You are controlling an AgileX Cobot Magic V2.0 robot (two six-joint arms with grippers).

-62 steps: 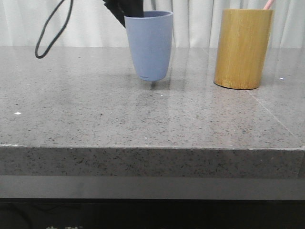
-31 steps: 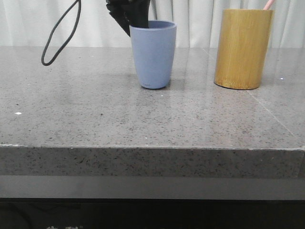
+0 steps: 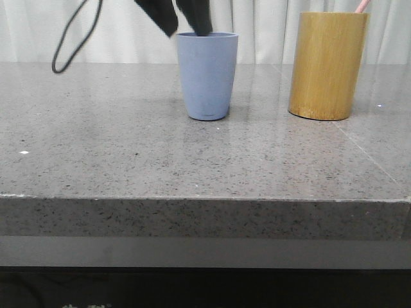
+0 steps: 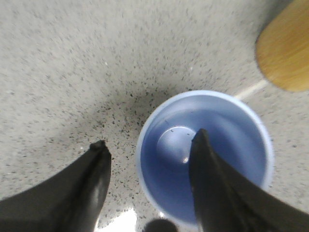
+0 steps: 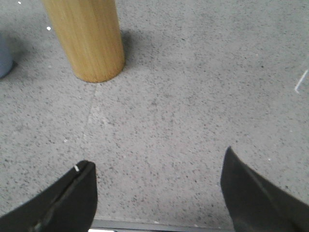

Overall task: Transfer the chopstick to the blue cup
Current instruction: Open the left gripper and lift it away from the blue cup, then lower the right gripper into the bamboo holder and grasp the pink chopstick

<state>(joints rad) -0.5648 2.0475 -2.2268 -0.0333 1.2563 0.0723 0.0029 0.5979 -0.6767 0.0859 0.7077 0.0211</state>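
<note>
Blue cup [image 3: 207,76] standing upright on the stone table [image 3: 128,160], near its middle. Bamboo cylinder [image 3: 327,65] standing to the right of it, well apart, about level in depth. Chopstick [image 3: 362,6] poking up out of the cylinder at its right side. Left gripper [image 3: 183,29] hanging over the cup rim, one finger [image 4: 212,183] above the inside, the other finger [image 4: 79,188] outside. Right gripper [image 5: 157,186] hovering over bare table in front of the cylinder.

Chopstick [image 3: 363,6] mostly hidden inside bamboo holder [image 3: 327,65], tip cut by top edge. Left pincer [image 3: 186,25] blurred, cropped above blue cup [image 3: 207,76].
</note>
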